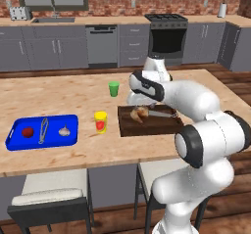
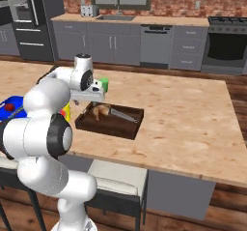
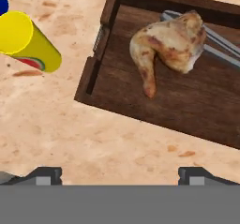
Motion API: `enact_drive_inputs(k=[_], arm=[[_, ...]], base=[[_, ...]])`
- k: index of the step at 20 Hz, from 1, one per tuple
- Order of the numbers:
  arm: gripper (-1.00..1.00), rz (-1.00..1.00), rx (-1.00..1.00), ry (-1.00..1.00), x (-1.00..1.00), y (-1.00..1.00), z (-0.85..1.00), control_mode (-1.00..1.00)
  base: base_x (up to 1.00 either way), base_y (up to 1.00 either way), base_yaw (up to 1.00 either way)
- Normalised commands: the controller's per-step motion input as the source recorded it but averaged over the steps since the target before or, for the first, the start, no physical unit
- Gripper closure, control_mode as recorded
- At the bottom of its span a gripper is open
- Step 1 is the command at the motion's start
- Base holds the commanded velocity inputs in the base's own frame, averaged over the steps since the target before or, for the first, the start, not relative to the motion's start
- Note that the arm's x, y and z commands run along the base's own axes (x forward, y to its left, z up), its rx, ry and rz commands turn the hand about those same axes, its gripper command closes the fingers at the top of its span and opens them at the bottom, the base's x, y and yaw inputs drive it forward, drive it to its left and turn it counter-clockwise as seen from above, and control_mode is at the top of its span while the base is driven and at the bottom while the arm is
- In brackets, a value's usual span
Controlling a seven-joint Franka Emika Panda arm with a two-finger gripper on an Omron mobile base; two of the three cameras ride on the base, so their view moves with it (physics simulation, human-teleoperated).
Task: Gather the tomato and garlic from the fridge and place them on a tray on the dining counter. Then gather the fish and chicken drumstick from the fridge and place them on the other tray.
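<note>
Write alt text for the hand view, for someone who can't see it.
A cooked chicken drumstick lies in a dark wooden tray on a light wood counter, partly over metal tongs. A yellow cup stands left of the tray. The gripper is open above bare counter, its fingers apart at the bottom edge.

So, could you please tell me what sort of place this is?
A simulated home kitchen: a stove and sink along a brick wall, a fridge, and a wooden dining counter.
</note>
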Motion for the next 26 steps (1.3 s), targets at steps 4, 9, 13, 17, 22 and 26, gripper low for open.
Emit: enact_drive_inputs(k=[4, 9, 13, 17, 22, 26], arm=[[-1.00, -0.11, 0.01, -0.01, -0.99, -0.63, 0.41, -1.00], [-1.00, -0.14, 0.00, -0.16, -1.00, -0.33, 0.22, -1.00], [-1.00, 0.00, -0.02, -0.10, -1.00, -0.02, 0.41, -1.00], [-1.00, -0.02, -0.04, -0.09, -1.00, -0.10, 0.12, -1.00], [-1.00, -0.04, -0.10, -0.04, -0.80, 0.00, 0.05, -1.00], [-1.00, -0.08, -0.02, 0.00, -0.32, -0.20, 0.15, -1.00]], base=[[0.00, 0.00, 0.00], [0.00, 0.00, 0.00], [0.00, 0.00, 0.00], [0.00, 0.00, 0.00], [0.00, 0.00, 0.00], [0.00, 0.00, 0.00]])
